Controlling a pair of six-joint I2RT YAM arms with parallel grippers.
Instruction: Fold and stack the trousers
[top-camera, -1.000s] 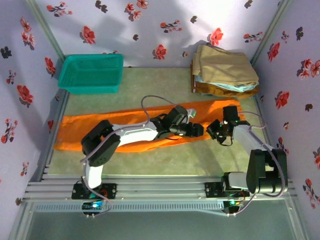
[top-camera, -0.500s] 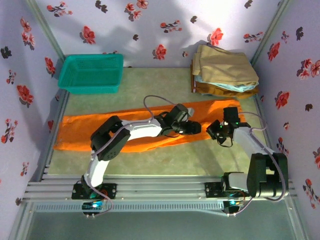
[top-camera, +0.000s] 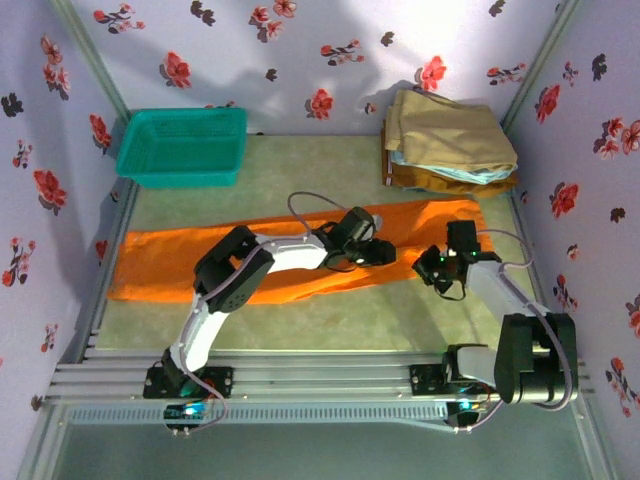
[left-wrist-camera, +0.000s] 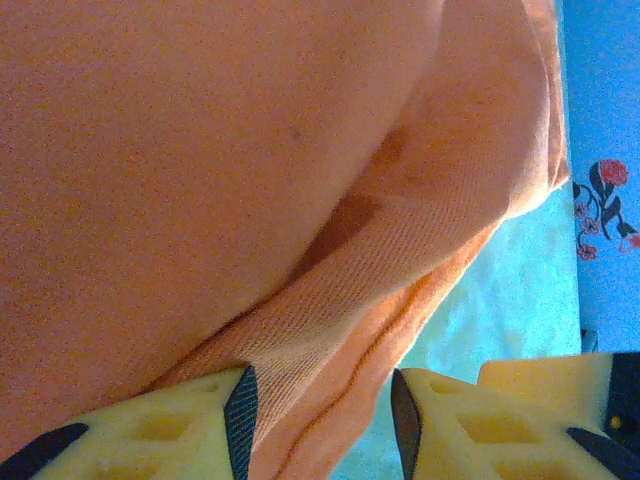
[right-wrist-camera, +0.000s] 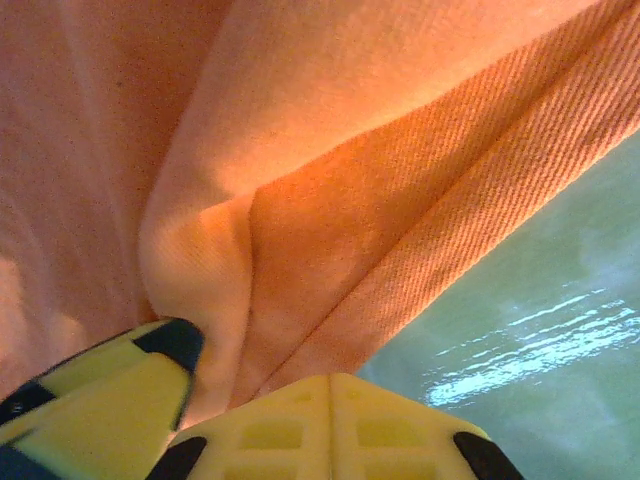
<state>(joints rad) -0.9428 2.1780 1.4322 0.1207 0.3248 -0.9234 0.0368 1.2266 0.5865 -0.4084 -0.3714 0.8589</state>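
**Orange trousers laid flat on the green worktop, both claws at the right end**

Enclosure: the worktop is closed in on three sides by lilac walls printed with red and dark flowers. Pale metal rails are seen along the near edge, where both arm bases are bolted. The surface is a dull green mat, with glare noted in the right wrist view.

Far left corner: a teal basket is set against the back wall. Far right corner: a stack of folded garments is seen, tan on top, with light blue and brown edges under it.

The trousers are spread in a long band across the middle of the worktop, from the left wall almost to the right one, well apart from the basket but close up to the stack.

The left claw is reached across to the near edge of the cloth, right of centre. Its fingers are held apart, and a folded hem and a strip of worktop are seen between them.

The right claw is placed at the right end of the trousers. It is pinched together with nothing seen between its fingers, just above the near edge of the orange cloth.
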